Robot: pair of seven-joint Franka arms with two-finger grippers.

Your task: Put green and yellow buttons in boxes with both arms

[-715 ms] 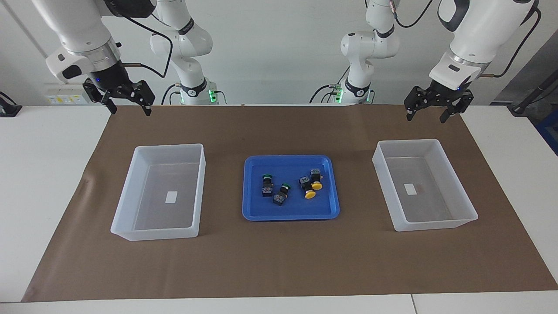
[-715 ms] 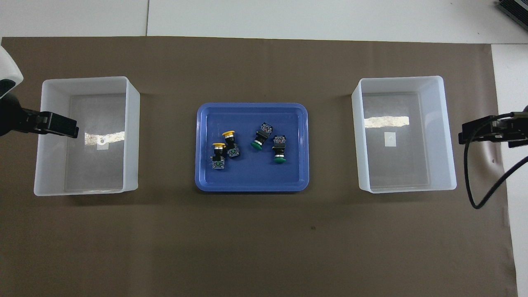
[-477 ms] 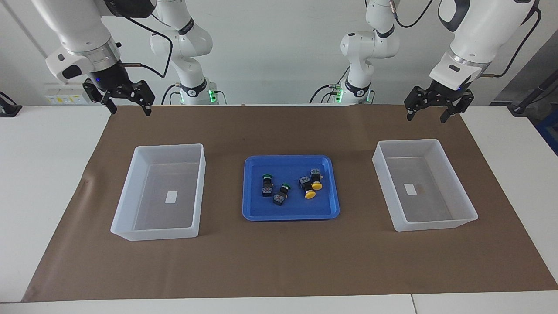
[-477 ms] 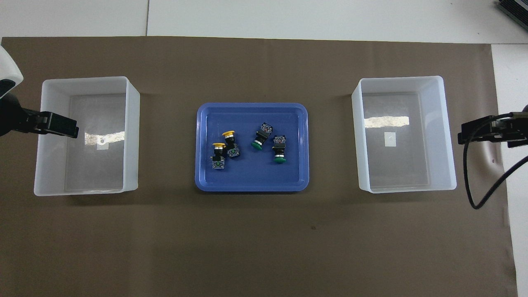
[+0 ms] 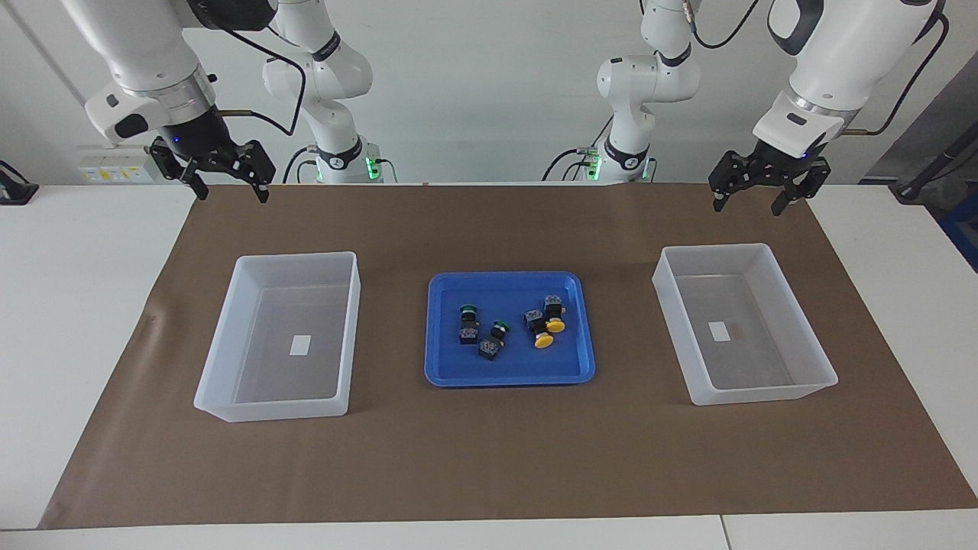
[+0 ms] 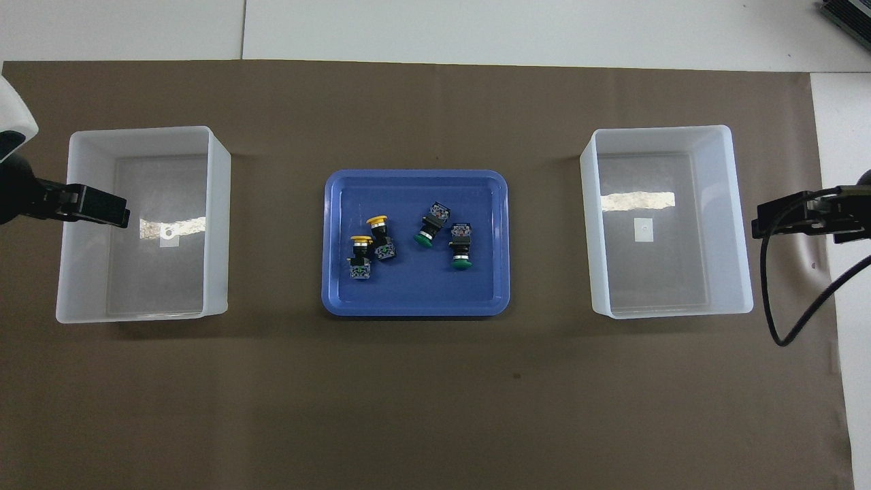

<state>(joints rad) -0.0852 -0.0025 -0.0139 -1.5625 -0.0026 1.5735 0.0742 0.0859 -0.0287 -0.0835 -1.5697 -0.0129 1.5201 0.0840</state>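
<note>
Nothing of the task is judged to be done yet. All four push-button switches are seen lying on the blue tray [image 5: 443, 374] at the middle of the brown mat [image 5: 489, 458] on the bench [image 5: 69, 305]: the two green buttons [image 5: 480, 332] toward the right arm's end of the tray, the two yellow buttons [image 5: 544, 325] toward the left arm's end, the yellow pair touching each other.

Both translucent boxes are empty apart from a small white label in each. The right gripper [image 5: 227, 183] is held high with its jaws apart and nothing between them, above the box at the right arm's end [image 5: 229, 336]. The left gripper [image 5: 750, 200] is likewise raised, jaws apart and empty, with the box at the left arm's end [image 5: 810, 359] about straight below it.

The tray lies well apart from both sets of jaws, between them. All four picks and all four placements are judged to remain.
</note>
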